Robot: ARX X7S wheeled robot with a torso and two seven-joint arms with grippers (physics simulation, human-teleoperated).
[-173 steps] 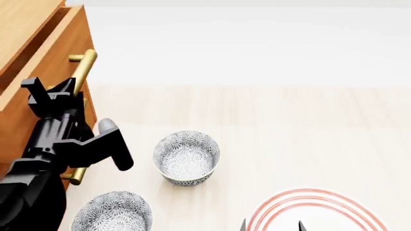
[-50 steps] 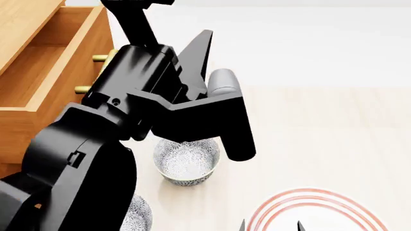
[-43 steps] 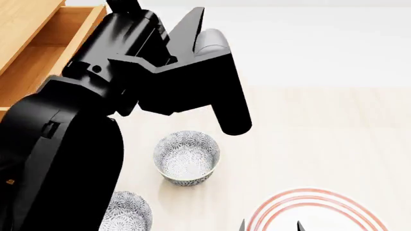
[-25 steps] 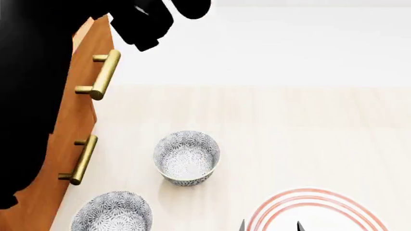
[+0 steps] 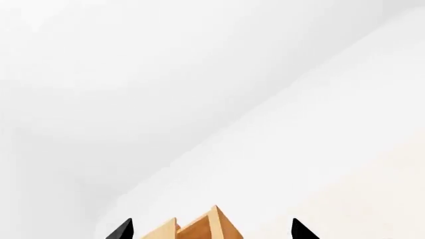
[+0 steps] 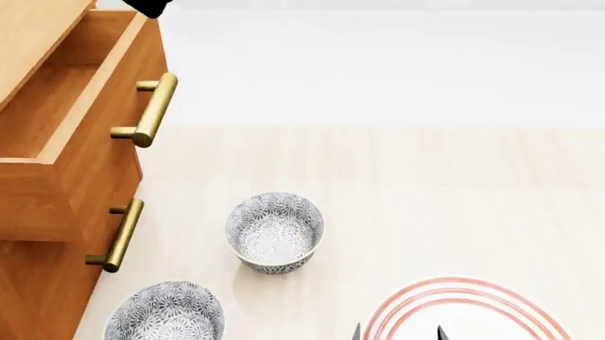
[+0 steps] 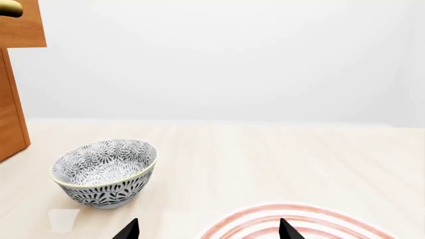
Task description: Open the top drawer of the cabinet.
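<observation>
Wooden top drawer [image 6: 66,134] stands pulled out of cabinet [image 6: 28,283]. Left gripper [image 5: 211,230] and right gripper [image 7: 207,229]: fingertips spread wide, holding nothing.

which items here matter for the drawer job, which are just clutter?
Job:
- top drawer, pulled out, inside showing
- its brass handle
- cabinet
- left gripper, open, holding nothing

Clutter:
- lower drawer handle
- two patterned bowls
- red-ringed plate
- right gripper, open over the plate
</observation>
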